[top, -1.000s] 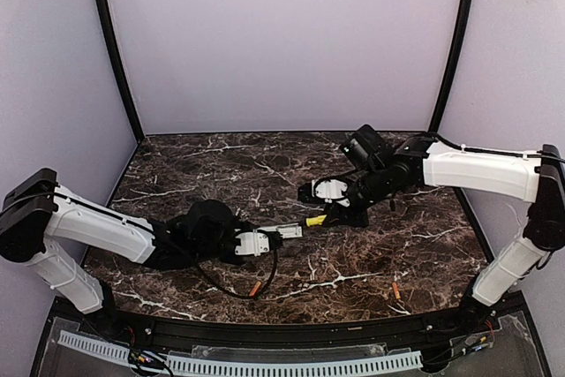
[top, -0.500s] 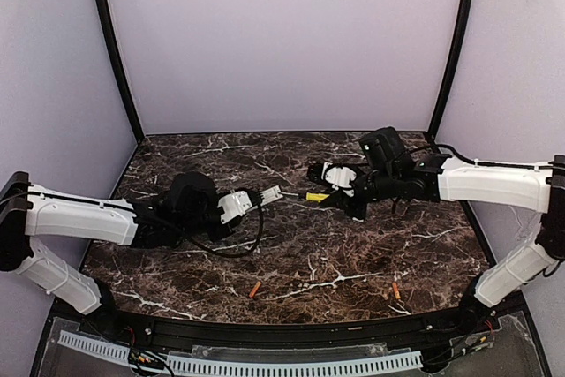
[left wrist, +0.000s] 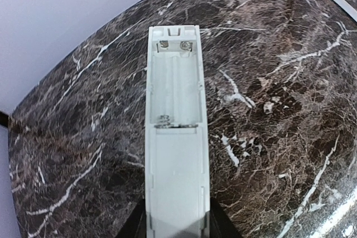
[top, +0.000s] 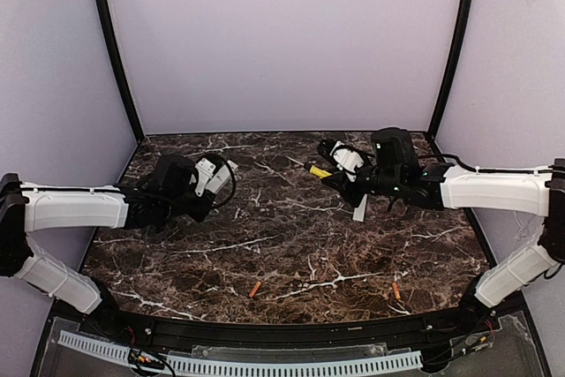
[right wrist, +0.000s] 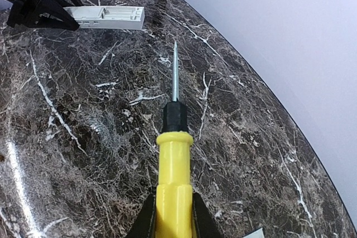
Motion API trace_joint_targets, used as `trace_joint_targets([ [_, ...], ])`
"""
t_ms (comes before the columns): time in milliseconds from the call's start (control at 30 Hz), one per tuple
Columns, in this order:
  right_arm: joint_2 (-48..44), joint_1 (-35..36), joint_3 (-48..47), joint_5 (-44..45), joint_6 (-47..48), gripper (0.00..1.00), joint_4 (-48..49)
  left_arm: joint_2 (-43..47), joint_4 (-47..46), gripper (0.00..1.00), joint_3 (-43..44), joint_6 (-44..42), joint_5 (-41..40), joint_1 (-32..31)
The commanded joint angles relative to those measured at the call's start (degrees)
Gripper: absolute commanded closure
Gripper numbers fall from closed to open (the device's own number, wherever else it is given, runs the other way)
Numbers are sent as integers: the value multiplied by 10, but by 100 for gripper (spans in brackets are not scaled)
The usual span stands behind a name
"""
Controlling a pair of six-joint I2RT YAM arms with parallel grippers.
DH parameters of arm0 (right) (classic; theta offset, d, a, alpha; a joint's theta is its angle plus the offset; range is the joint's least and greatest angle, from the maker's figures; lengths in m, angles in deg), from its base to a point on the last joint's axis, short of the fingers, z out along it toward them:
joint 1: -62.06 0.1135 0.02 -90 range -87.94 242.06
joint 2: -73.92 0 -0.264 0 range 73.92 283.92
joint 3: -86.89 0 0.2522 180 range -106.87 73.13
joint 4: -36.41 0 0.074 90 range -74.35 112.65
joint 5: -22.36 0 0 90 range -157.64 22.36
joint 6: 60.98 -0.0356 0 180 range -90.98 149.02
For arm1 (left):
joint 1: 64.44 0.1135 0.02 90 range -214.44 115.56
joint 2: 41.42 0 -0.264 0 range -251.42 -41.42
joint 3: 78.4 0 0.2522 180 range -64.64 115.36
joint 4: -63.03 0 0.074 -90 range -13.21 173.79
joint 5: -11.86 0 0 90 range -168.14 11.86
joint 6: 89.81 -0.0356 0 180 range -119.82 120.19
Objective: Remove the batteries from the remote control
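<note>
Left jaws pinch the remote control, its bay empty; right jaws pinch the screwdriver. Both batteries lie on the bench, well apart from the remote, nearer the arms' bases. Unloading looks finished; the next move probably means setting remote and tool down.

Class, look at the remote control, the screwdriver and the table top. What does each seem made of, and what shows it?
The remote control: matt white moulded plastic, probably; small metal contacts in its bay. The screwdriver: glossy yellow handle and black collar, likely plastic; thin grey shaft looks metal. The table top: polished dark marble look, white veins, glare; could be laminate.
</note>
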State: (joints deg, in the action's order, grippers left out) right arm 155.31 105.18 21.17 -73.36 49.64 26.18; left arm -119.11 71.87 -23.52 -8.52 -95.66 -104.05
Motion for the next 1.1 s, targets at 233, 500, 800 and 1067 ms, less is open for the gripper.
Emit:
trace_joint_targets([
  [233, -12, -4, 30, 1, -68, 100, 69, -29, 132, 100, 40, 243, -57, 58],
  [500, -5, -3, 40, -16, -113, 100, 91, -64, 107, 100, 16, 270, -11, 102],
  [800, -4, -3, 47, -29, -125, 100, 98, -106, 79, 100, 1, 284, 10, 114],
  [1067, 0, -3, 47, -35, -130, 100, 107, -119, 69, 93, -13, 297, 7, 115],
])
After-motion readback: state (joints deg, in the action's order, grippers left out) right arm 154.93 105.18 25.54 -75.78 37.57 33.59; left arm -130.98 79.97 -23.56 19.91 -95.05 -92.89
